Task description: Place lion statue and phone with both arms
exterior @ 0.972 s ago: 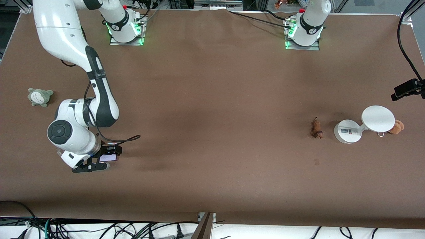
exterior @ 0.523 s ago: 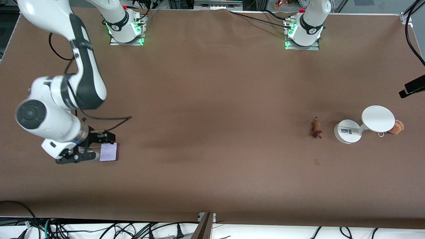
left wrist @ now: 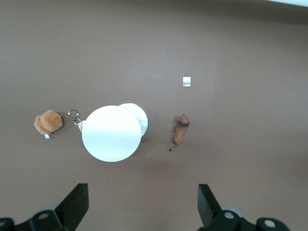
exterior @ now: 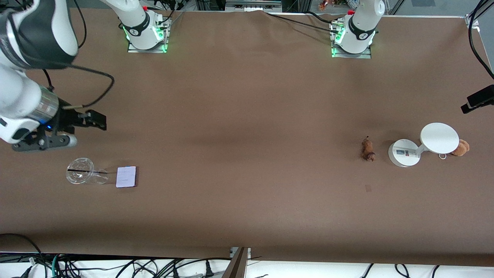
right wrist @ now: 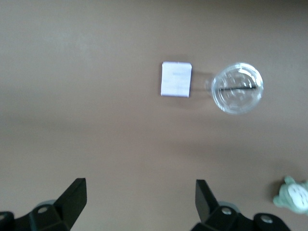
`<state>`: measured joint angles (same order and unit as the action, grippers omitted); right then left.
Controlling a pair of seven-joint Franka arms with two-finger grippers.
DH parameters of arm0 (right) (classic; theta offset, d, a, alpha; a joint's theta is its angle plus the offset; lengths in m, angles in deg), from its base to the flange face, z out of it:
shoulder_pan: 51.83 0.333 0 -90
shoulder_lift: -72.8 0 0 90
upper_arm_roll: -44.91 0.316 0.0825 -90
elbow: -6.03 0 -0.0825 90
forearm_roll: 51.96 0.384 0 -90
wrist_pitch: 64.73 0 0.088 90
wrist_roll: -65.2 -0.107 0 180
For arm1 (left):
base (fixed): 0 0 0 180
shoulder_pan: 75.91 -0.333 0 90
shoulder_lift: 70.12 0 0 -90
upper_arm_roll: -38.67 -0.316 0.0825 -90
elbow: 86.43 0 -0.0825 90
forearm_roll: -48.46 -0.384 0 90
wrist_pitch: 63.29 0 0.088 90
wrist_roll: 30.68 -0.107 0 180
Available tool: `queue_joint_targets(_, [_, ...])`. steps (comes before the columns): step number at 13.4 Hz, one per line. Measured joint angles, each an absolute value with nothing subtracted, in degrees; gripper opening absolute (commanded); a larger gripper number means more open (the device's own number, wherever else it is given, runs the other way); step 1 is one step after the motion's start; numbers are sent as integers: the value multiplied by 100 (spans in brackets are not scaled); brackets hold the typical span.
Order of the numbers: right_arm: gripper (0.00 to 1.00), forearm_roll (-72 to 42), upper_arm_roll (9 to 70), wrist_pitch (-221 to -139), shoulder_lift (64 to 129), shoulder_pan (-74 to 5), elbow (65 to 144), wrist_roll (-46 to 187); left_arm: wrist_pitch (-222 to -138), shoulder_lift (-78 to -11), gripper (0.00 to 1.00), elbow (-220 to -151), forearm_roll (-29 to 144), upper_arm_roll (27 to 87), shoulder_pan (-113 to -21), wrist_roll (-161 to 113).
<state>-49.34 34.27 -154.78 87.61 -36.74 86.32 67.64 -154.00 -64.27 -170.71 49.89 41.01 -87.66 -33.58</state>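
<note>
1. Front view: the phone is laid flat on the table, toward the right arm's end, just beside the clear cup, which is closer to that end than the phone.
2. Front view: the right gripper is held in the air above the table, over bare cloth near the cup and clear of the phone; nothing is held in it.
3. Front view: the lion statue is laid on the table toward the left arm's end, near the white stand but apart from it. The tan plush toy is seen at the stand's disc, closer to the left arm's end than the stand.
4. Left wrist view: the left gripper is held high over the stand, with its fingers spread wide and empty. The lion statue is seen near the stand, the plush toy on the stand's other flank.
5. Right wrist view: the right gripper is shown with its fingers spread wide and empty. The phone is seen just beside the clear cup, and the grey-green plush well apart from the cup.
</note>
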Motion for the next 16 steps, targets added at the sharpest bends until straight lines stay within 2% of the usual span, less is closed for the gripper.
queue_joint_targets(4, [100, -5256, 3837, -14986, 8303, -4079, 8693, 6769, -15403, -6427, 100, -17071, 4862, 4206, -8765, -3357])
queue_joint_targets(8, [100, -5263, 3892, -14737, 7926, -4249, 8811, 6771, -15404, -6427, 100, -17071, 4862, 4195, -8782, -3357])
queue_joint_targets(16, [100, -5263, 3969, -14727, 7996, -4257, 8850, 6772, -15404, -6427, 100, -17071, 4862, 4183, -8786, -3357])
